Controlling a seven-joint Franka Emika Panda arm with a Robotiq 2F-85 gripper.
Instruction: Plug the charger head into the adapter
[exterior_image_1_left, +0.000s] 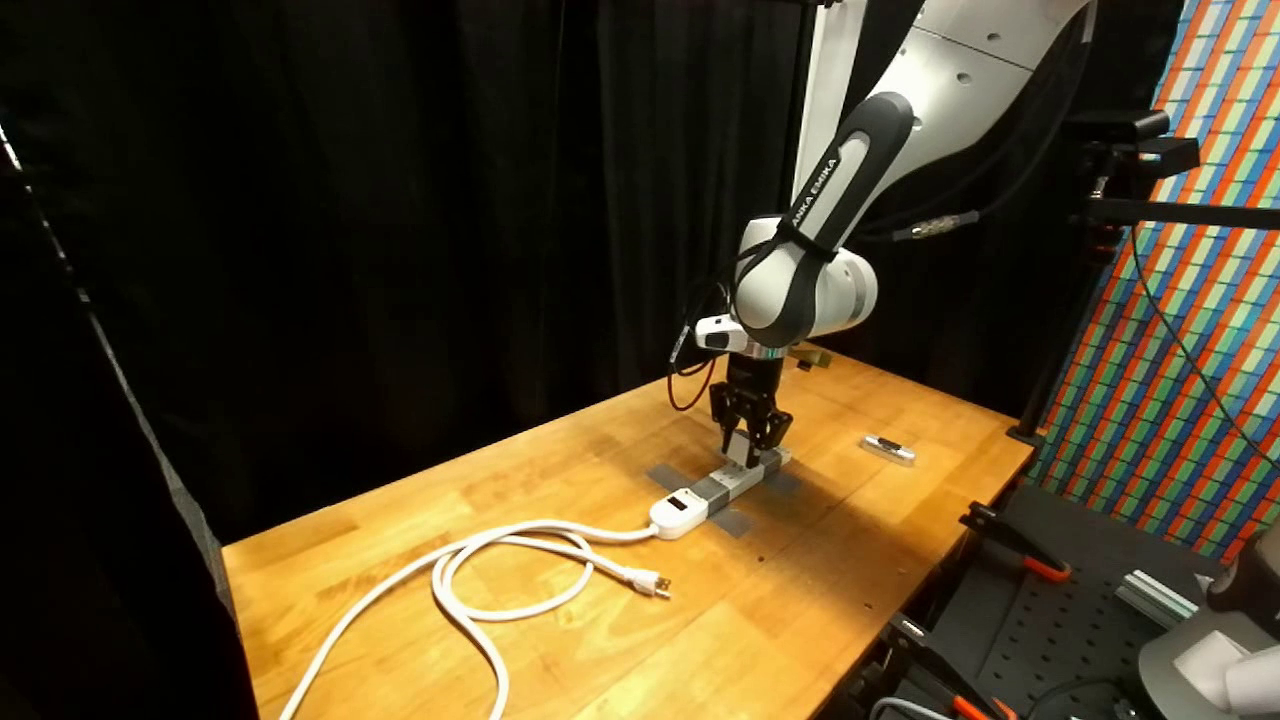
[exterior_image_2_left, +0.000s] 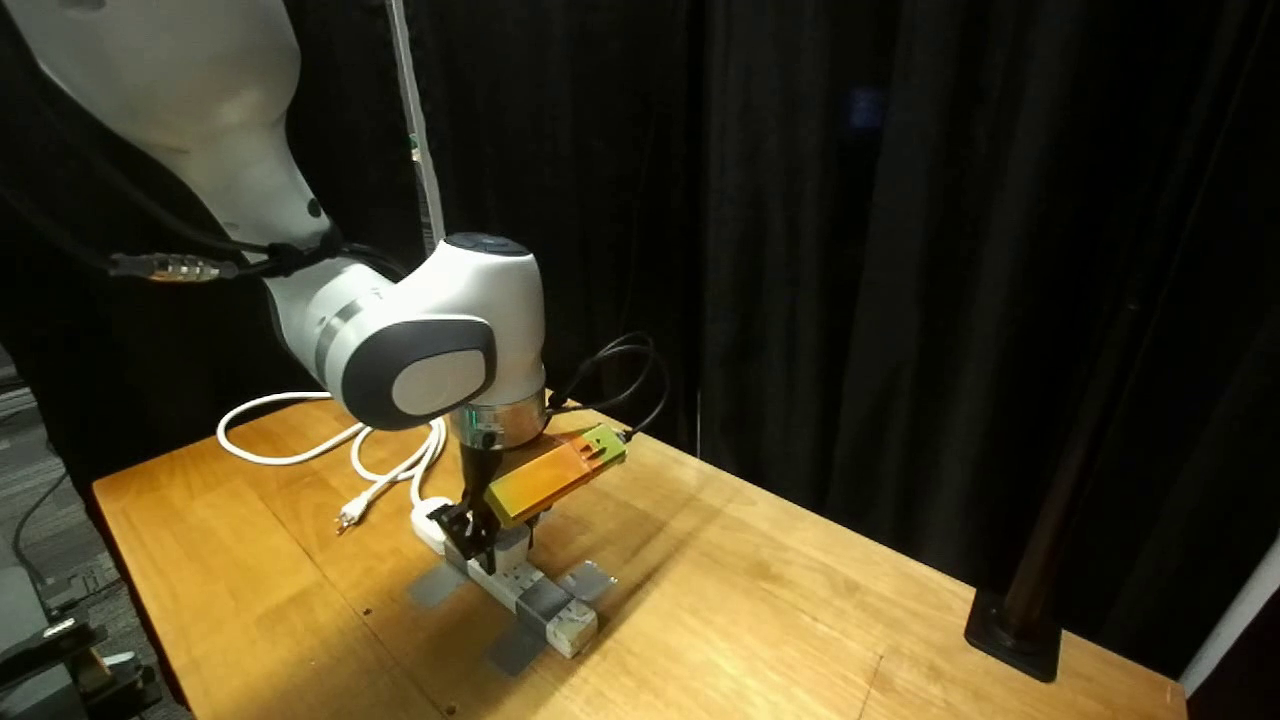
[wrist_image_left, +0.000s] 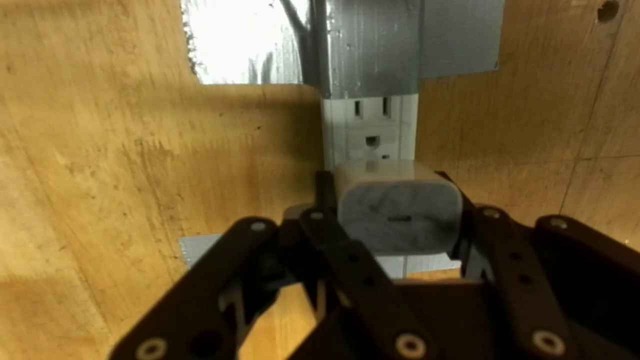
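The charger head (wrist_image_left: 400, 220), a white block with a grey top face and a small slot, sits between the fingers of my gripper (wrist_image_left: 387, 192), which is shut on it from both sides. Below lies the adapter (wrist_image_left: 370, 125), a white bar with outlets; one outlet shows just ahead of the block. In both exterior views the charger head (exterior_image_1_left: 742, 449) (exterior_image_2_left: 514, 547) is upright, right over or against the top of the adapter (exterior_image_1_left: 746, 480) (exterior_image_2_left: 518, 583). Its prongs are hidden, so I cannot tell whether they are in the slots.
Grey tape (wrist_image_left: 460, 40) holds the adapter down on the wooden table (exterior_image_1_left: 600, 640). From the adapter's switch end (exterior_image_1_left: 680, 512) a white cable (exterior_image_1_left: 540, 527) loops away to a loose plug (exterior_image_1_left: 648, 582). A small dark-and-white piece (exterior_image_1_left: 888, 449) lies apart. A black base (exterior_image_2_left: 1013, 632) stands near an edge.
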